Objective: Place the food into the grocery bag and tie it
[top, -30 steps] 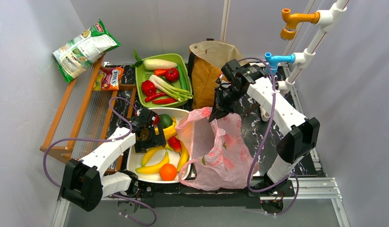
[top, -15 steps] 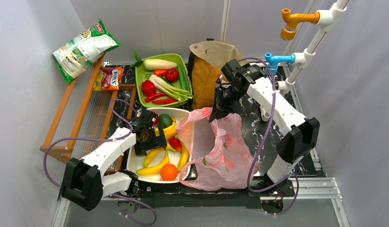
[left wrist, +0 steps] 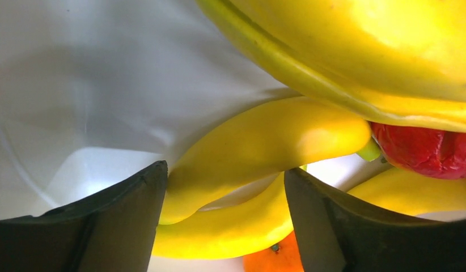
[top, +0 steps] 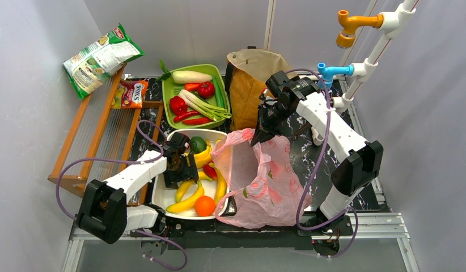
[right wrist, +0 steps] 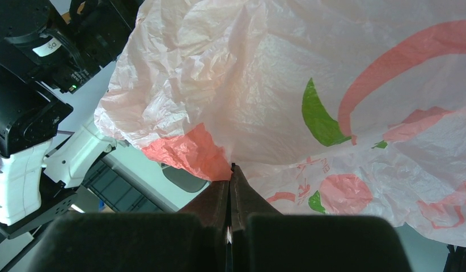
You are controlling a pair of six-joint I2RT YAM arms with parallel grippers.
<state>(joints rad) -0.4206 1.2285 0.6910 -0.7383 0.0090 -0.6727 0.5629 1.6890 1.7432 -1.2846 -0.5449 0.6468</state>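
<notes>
Robot lab cell; plain panel walls (top: pixel 26 113) box in the tabletop (top: pixel 303 161). Metal frame rail (top: pixel 384 225) at near edge; mock taps (top: pixel 352 25).

orange piece (left wrist: pixel 273 262): mostly hidden behind the bananas (left wrist: pixel 259 141) — the bottom edge cuts the rest
red piece (left wrist: pixel 429 150): cut off at the right edge
grocery bag (top: pixel 270 181): inside out of sight — contents cannot be told

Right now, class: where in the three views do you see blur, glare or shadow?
Left wrist view: the bananas look soft, glare on the top one, the left pincer a dark silhouette. Right wrist view: the grocery bag bright and crisp, the right pincer dark and blurred. Top external view: evenly lit, sharp.
</notes>
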